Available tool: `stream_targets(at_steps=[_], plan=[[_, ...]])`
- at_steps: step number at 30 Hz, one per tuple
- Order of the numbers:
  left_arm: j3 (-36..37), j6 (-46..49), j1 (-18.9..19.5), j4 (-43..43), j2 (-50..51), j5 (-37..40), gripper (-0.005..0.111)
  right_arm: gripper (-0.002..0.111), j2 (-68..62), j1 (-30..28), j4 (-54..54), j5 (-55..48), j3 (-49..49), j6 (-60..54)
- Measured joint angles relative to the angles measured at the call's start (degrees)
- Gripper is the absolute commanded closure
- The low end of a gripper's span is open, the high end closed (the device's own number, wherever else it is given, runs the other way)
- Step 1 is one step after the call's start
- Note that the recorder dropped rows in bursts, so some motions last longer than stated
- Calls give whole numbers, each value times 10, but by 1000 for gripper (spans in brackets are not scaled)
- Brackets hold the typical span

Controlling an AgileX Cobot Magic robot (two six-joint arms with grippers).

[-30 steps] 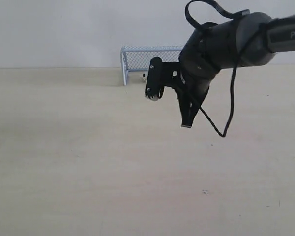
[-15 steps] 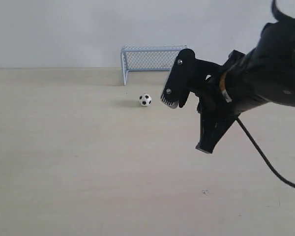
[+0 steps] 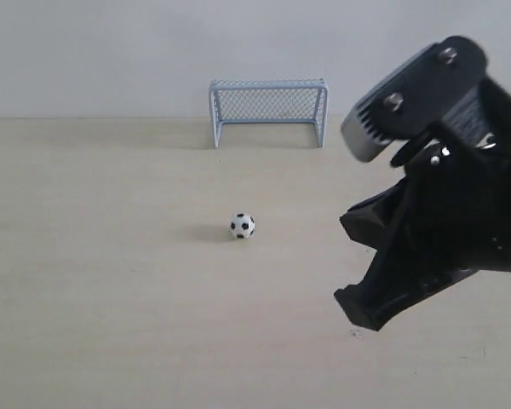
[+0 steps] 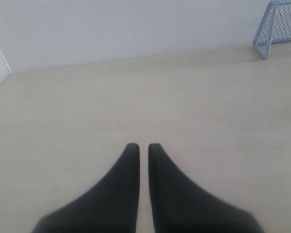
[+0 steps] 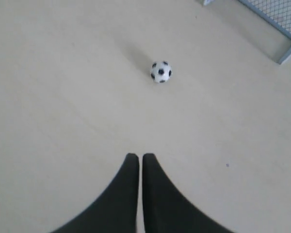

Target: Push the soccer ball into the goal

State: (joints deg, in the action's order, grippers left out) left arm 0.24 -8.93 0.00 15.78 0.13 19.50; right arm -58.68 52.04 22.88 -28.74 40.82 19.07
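Observation:
The soccer ball (image 3: 243, 226), small and white with black patches, rests on the pale table, well in front of the goal (image 3: 268, 102), which stands at the table's back edge against the wall. My right gripper (image 3: 362, 307) looms large in the exterior view's right foreground, shut and empty, to the right of the ball and nearer the camera. In the right wrist view its shut tips (image 5: 136, 156) point towards the ball (image 5: 161, 72), with a stretch of table between them, and the goal (image 5: 281, 12) lies beyond. The left gripper (image 4: 140, 145) is shut and empty, far from the goal (image 4: 283, 22).
A plain white wall rises behind the goal. A small dark speck (image 3: 354, 333) marks the table near the right gripper. The left arm does not show in the exterior view.
The ball has rolled from just in front of the goal out towards the middle of the table. My right arm has drawn back from the goal, towards the camera and rightwards.

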Motion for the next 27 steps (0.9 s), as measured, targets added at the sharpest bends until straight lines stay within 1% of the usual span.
stream_targets(at_steps=[9,19,23,27], plan=[[0,0,0,0,0,0,100,108,83,5,-20,8,0,18],[0,0,0,0,0,0,100,108,104,5,-18,7,-4,23],[0,0,0,0,0,0,100,108,109,5,-11,23,-42,25],[0,0,0,0,0,0,100,108,113,5,9,85,-95,26]])
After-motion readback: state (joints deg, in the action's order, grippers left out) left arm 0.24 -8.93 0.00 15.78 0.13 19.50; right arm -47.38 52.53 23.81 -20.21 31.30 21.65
